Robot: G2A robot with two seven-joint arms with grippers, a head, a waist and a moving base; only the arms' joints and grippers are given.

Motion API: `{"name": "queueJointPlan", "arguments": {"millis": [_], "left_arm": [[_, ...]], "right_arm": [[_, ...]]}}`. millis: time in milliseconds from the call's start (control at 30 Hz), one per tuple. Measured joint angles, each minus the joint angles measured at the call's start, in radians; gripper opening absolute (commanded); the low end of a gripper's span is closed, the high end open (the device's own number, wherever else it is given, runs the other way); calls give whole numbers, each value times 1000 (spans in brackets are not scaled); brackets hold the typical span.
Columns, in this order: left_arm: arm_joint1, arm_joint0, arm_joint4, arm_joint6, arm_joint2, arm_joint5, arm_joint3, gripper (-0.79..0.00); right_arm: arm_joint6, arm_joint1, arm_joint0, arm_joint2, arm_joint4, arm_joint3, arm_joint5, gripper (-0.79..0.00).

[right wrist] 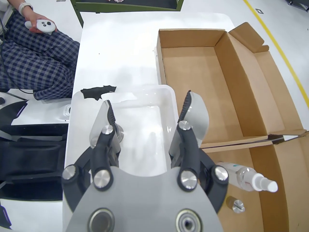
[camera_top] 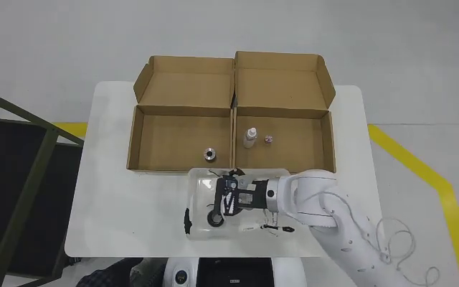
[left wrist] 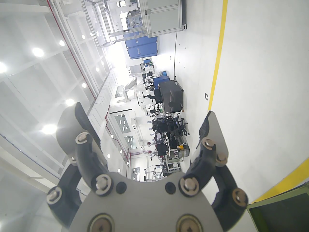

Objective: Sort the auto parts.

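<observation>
Nearest the robot, the tray (camera_top: 281, 174) is set at the near edge of the table (camera_top: 115, 201), presumably so that unsorted parts lie within easy reach. The right claw (right wrist: 147, 111) is held over the tray, aimed mostly sideways and tilted somewhat down, its jaws spread wide and nothing gripped. A metal part (right wrist: 120, 132) lies on the tray floor just beside one finger (right wrist: 109, 114) (whether the two touch cannot be told). It is judged to be the piece to be taken next, and the claw would need to be brought across so that the part sits between the jaws. A black scrap (right wrist: 96, 92) is seen on the tray's rim. Just beyond the tray two open boxes are placed side by side, lids folded back away from the tray, so that each can be entered from above. In the left box (camera_top: 165, 136) a single metal piece (camera_top: 209, 152) is seen near the tray-side wall. In the right box (camera_top: 301, 140) a bottle (camera_top: 249, 136) and a small cylinder (camera_top: 269, 138) are laid together, which suggests that sorting by kind is partly done. The left claw (left wrist: 144, 109) is held well away from the tray and aimed out at the room, opened wide and empty, apparently kept out of the way.
</observation>
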State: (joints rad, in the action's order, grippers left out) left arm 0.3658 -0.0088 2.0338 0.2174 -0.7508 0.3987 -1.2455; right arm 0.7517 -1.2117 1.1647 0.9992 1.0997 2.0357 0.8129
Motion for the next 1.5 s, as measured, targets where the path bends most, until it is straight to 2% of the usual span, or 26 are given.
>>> {"name": "queueJointPlan", "arguments": {"millis": [300, 567, 1033, 1433, 1500], "left_arm": [[0, 0, 0, 0, 0, 0, 0, 0], [0, 0, 0, 0, 0, 0, 0, 0], [0, 0, 0, 0, 0, 0, 0, 0], [0, 0, 0, 0, 0, 0, 0, 0], [0, 0, 0, 0, 0, 0, 0, 0]], "right_arm": [[-24, 29, 102, 21, 75, 25, 79, -219], [-55, 43, 133, 8, 145, -8, 109, -215], [-152, 41, 93, -78, 250, -130, 70, -169], [-181, 23, 28, -177, 284, -206, 30, -197], [-183, 20, 19, -190, 287, -218, 27, -222]]}}
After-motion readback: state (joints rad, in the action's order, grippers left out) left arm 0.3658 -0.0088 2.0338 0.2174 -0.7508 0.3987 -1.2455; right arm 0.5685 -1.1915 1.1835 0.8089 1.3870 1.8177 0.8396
